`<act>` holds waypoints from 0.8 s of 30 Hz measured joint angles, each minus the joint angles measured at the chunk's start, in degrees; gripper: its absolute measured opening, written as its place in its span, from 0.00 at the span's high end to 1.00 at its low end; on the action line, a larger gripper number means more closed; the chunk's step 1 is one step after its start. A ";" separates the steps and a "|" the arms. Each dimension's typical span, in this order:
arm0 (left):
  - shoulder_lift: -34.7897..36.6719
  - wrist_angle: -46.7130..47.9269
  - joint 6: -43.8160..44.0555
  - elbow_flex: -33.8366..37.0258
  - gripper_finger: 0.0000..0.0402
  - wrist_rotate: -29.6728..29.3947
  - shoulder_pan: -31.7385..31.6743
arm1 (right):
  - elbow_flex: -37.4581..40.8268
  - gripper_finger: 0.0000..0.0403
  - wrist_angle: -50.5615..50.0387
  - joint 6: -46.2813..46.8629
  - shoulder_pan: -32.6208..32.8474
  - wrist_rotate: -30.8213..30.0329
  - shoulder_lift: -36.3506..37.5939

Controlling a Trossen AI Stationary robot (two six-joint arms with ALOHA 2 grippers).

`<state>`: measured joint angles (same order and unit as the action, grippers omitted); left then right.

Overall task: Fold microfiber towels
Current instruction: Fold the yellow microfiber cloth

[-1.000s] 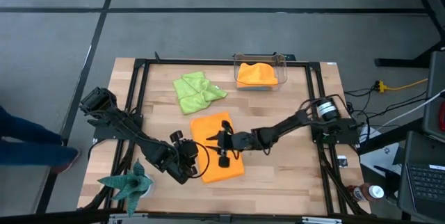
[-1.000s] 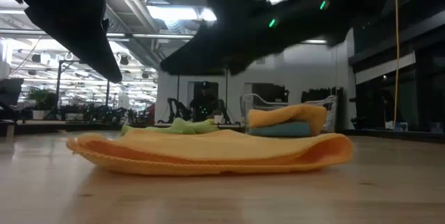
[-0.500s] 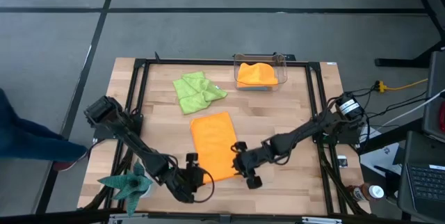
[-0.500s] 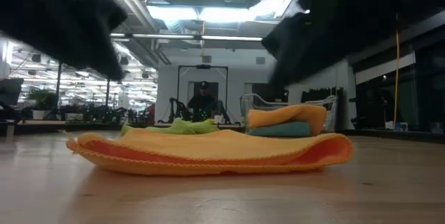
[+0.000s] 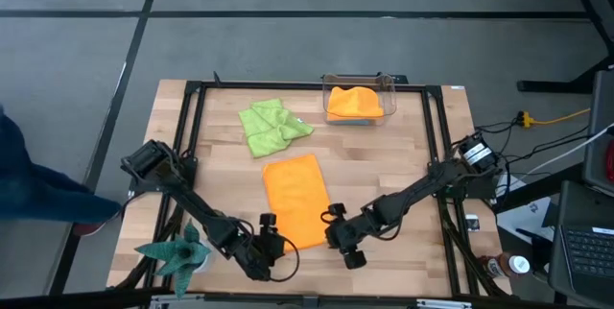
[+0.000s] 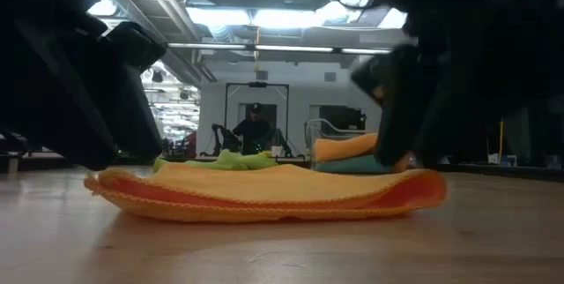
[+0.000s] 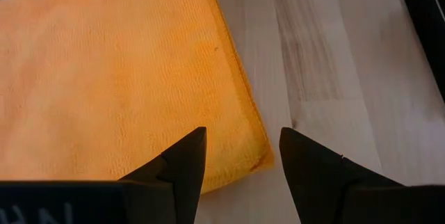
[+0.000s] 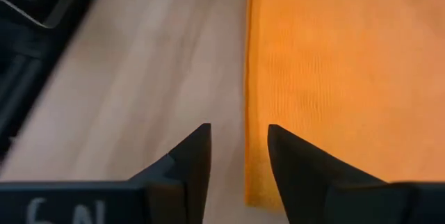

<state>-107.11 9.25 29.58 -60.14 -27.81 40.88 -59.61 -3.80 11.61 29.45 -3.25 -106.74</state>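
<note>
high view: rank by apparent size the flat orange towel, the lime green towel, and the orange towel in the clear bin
1. Flat orange towel, largest.
2. Lime green towel, crumpled, somewhat smaller.
3. Orange towel in the clear bin, smallest, folded.

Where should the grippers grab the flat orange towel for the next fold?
At its two near corners, from the table's front edge. The orange towel lies flat, folded once into a long rectangle, short near edge free. The left gripper is open at one near corner, the right gripper open at the other. Probably pinch both corners low and carry them toward the far edge.
</note>
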 joint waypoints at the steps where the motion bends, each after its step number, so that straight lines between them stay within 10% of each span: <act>1: -0.10 -0.01 0.04 0.00 0.56 0.34 -0.16 | 0.00 0.63 0.02 0.18 -0.02 0.00 -0.68; 13: -5.16 -1.76 1.62 -0.23 0.56 4.51 -1.51 | -0.31 0.43 -0.48 0.16 -0.08 -2.44 -4.92; 24: -6.59 -2.00 1.81 -0.28 0.71 2.32 -1.36 | -0.26 0.69 -2.11 0.14 1.14 -8.33 -5.09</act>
<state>-113.70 7.25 31.40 -60.42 -25.49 39.53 -59.88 -5.91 11.75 30.59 -11.58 -111.83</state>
